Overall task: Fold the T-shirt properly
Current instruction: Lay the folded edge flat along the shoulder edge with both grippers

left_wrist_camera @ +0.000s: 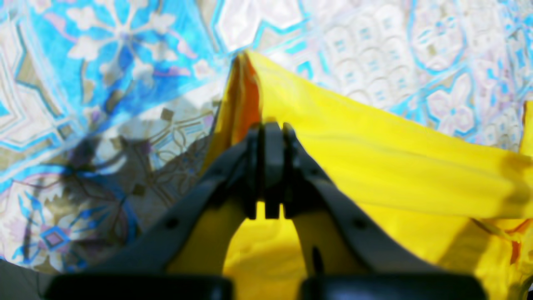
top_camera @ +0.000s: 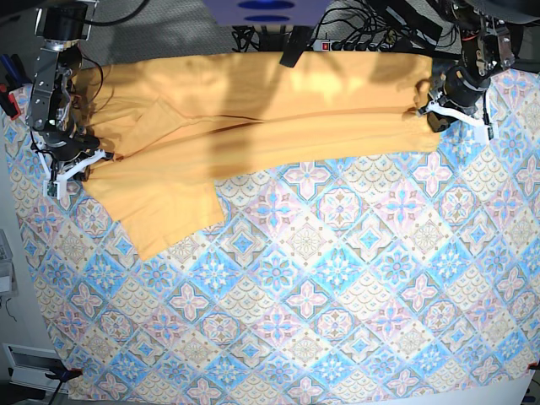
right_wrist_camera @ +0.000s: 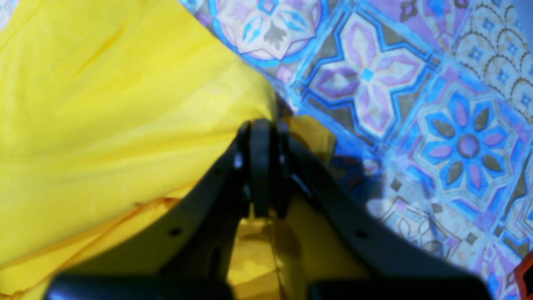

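I'm holding the T-shirt [top_camera: 253, 118] stretched along the far edge of the counter, one sleeve trailing down toward the near left corner. My left hand [left_wrist_camera: 272, 125] is pressed together, pinching a bunched corner of yellow cloth, and my right hand [right_wrist_camera: 260, 123] is clamped the same way on the opposite end of the shirt. In the base view the two hands are sitting well apart, at the two ends of the shirt.

To do this fold well, I'm thinking both hands need to travel together, at matched height and pace, keeping the span just taut so the edge lands straight. Too much pull and this thin fabric could slip from a pinch, or drag the tablecloth [top_camera: 337, 278] with it.

The shirt is soft, thin and plain, creasing in long shallow ridges, with a darker fold line running lengthwise. The tablecloth underneath is busy with blue and pink tile patterns, lying flat.
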`<move>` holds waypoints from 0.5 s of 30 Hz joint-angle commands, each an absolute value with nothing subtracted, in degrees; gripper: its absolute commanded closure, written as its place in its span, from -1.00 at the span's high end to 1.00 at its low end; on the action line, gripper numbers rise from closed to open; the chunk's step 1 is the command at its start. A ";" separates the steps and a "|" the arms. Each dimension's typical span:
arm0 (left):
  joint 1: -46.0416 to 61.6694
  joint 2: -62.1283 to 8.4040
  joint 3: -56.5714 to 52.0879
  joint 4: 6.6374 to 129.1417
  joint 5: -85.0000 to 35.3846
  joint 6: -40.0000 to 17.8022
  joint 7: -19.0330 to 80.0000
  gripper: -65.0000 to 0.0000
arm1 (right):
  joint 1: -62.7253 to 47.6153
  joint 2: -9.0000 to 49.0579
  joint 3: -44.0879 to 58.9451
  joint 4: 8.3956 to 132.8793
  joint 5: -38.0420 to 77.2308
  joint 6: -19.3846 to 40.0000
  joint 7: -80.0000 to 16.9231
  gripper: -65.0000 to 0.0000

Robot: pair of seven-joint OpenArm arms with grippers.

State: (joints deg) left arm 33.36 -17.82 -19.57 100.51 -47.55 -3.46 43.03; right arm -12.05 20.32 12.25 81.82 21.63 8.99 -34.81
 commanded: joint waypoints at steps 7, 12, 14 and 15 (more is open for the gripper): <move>34.42 -18.86 -17.01 97.63 -47.34 -3.65 42.33 -1.00 | -11.47 21.49 12.35 82.86 21.58 8.75 -33.63 -1.00; 33.80 -18.77 -16.75 92.35 -47.34 -3.56 42.33 -1.00 | -11.47 21.49 12.35 82.86 21.58 8.75 -33.63 -1.00; 33.27 -18.68 -16.75 91.12 -47.34 -3.56 42.42 -1.00 | -11.47 21.49 12.35 82.77 21.58 8.75 -33.63 -1.00; 33.27 -18.68 -16.75 91.03 -47.34 -3.56 42.42 -1.00 | -11.56 21.49 12.35 82.77 21.58 8.75 -33.63 -1.00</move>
